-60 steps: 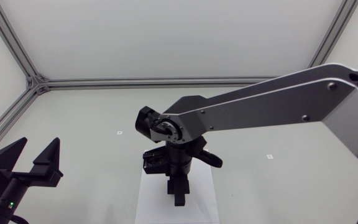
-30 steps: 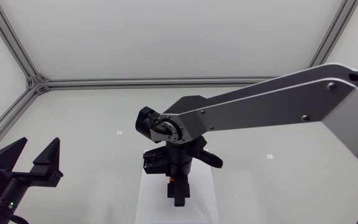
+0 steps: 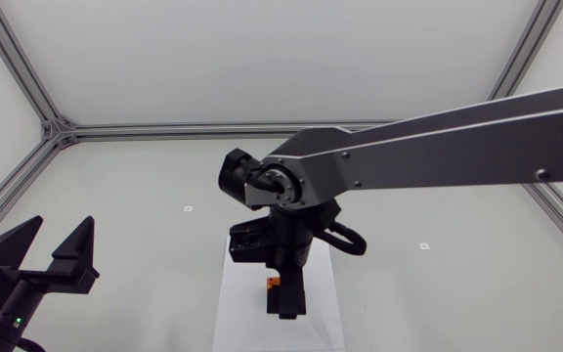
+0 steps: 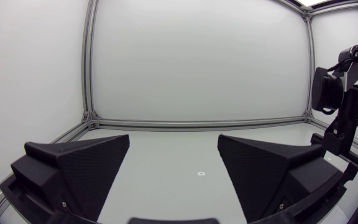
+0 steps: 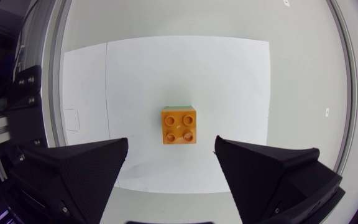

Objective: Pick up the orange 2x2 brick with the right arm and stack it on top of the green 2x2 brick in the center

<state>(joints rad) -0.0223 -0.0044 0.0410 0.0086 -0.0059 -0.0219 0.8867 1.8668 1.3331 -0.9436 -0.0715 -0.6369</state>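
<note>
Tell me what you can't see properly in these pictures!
- The green brick: in the right wrist view the orange brick sits on it and hides all but a thin edge.
- In the head view only a small corner of the orange brick shows beside the right gripper, which covers the rest; the green brick is hidden.
- Left wrist view: neither brick shows.
- Whether the bricks are pressed fully together: no side view shows it.

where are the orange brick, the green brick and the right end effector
orange brick (image 5: 179, 126): right wrist view, middle of its studded top face
green brick (image 5: 182, 105): right wrist view, thin edge showing past the orange brick
right end effector (image 5: 171, 142): right wrist view, midway between its open fingertips
</note>
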